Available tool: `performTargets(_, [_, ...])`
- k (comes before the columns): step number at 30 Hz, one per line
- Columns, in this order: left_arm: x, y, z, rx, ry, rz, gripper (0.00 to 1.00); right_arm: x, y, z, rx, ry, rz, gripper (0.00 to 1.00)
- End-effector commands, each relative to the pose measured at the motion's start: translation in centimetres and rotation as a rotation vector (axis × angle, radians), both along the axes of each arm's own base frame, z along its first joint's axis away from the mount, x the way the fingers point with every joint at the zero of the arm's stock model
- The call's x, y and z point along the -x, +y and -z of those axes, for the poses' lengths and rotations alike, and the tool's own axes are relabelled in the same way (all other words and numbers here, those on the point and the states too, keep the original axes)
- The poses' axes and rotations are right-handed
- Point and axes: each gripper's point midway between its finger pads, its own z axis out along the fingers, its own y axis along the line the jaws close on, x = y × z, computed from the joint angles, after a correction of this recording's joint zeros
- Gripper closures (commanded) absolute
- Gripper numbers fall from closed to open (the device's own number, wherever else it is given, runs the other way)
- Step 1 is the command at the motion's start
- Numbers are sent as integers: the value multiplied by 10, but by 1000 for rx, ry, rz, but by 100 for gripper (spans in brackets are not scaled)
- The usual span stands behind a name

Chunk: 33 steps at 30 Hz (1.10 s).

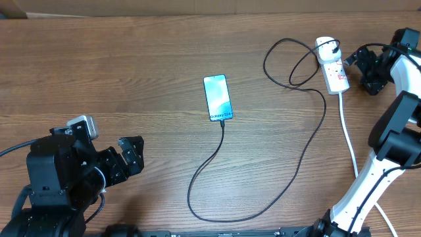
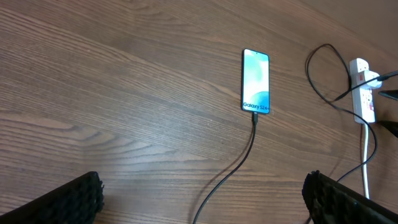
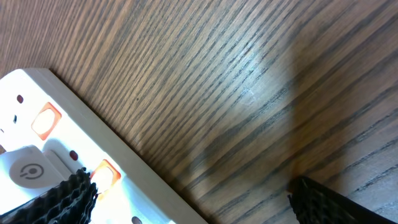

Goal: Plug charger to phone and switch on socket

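The phone (image 1: 218, 97) lies flat mid-table, its screen lit. The charger (image 1: 197, 178), a thin black cable, meets the phone's near end, loops across the table and runs up to the socket (image 1: 334, 69) at the back right. My left gripper (image 1: 131, 158) is open near the front left, well short of the phone (image 2: 255, 81), with nothing between its fingers (image 2: 62, 202), high above the table. My right gripper (image 1: 364, 71) is open just right of the socket. One of its fingertips (image 3: 56, 202) hangs over the socket (image 3: 143, 186) beside an orange switch (image 3: 106, 171).
The socket's thick white cord (image 1: 348, 138) runs down the right side toward the right arm's base (image 1: 368, 178). A white adapter (image 3: 28, 171) sits plugged into the socket. The wooden table (image 1: 99, 66) fills the left and back.
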Motion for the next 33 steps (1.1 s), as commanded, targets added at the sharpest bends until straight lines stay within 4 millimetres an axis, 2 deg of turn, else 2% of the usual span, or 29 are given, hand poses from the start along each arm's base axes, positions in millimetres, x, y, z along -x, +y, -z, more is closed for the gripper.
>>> performTargets(1, [0, 3, -1, -2, -5, -21, 0, -3, -1, 5, 10, 6, 8, 0])
performTargets(12, [0, 3, -1, -2, -5, -21, 0, -5, 3, 8, 99, 42, 1, 0])
performTargets(33, [0, 3, -1, -2, -5, -21, 0, -4, 4, 9, 116, 52, -9, 0])
